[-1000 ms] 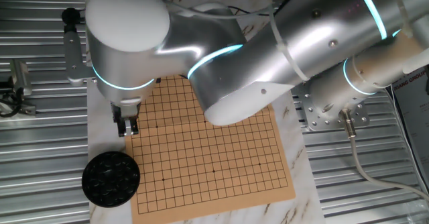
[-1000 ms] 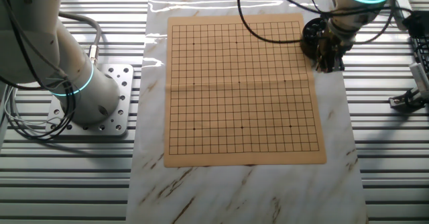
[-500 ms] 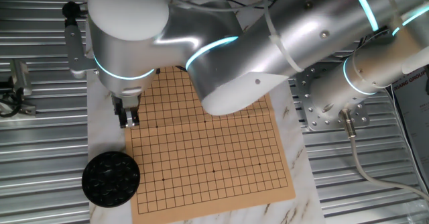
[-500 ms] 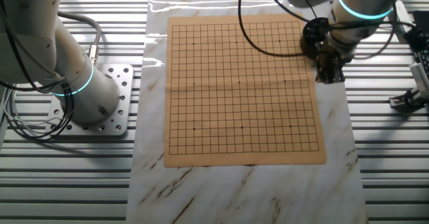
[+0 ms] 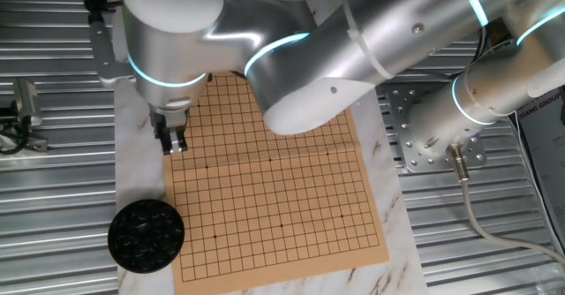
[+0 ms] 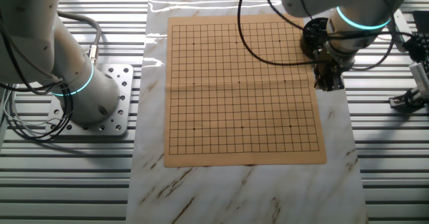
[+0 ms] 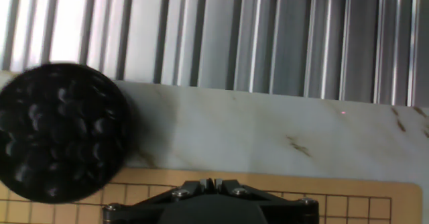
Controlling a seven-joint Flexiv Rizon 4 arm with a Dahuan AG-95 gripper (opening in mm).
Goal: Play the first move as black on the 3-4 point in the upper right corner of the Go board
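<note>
Marble worktop [image 6: 244,187] carries one board [image 5: 274,189] and one bowl [image 5: 146,234] heaped with many black stones [image 7: 57,133]. Since a second ago the tool [image 5: 175,142], fingers pressed together, has drifted farther from the bowl along the board's edge; whether it grips a stone is unclear.

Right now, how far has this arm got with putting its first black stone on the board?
The Go board is bare, so no move is played. The gripper hangs over the board's edge near the bowl of black stones, fingers together; whether they pinch a stone is unclear. Placing it remains.
</note>
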